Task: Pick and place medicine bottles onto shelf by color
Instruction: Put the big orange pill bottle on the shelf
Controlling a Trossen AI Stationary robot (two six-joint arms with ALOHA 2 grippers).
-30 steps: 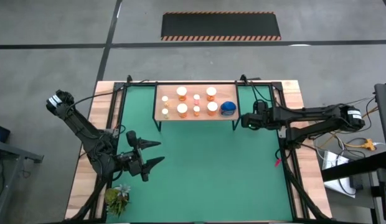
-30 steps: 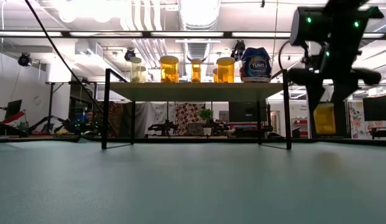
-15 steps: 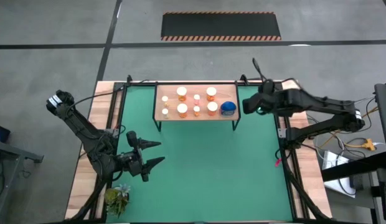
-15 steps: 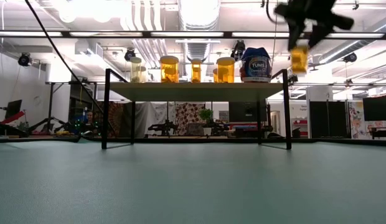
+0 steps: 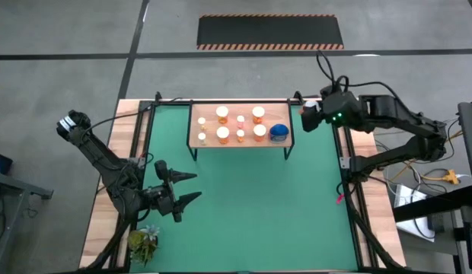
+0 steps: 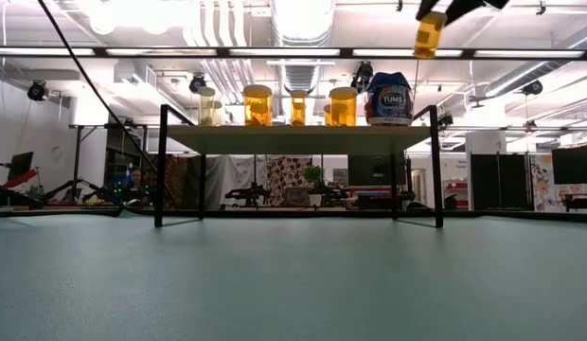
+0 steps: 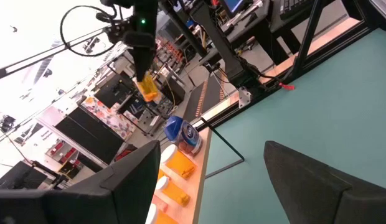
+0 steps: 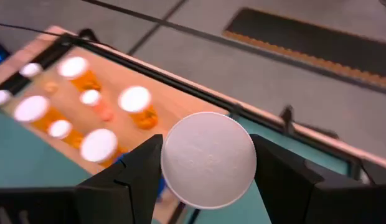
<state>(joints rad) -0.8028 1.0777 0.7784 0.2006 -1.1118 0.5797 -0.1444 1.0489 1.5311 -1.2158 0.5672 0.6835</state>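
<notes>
Orange and white-capped, a medicine bottle sits clamped between the two dark fingers of the right gripper, which stand partly spread to the bottle's width; in the low view the bottle hangs upright from that gripper, high above the green mat. Just beside and below the gripper stands the shelf, with the blue bottle nearest to it and the other orange bottles farther along the board; how many stand there is hard to tell. Well apart from all this, the left gripper hovers over the mat near the small plant, fingers spread wide, holding nothing.
</notes>
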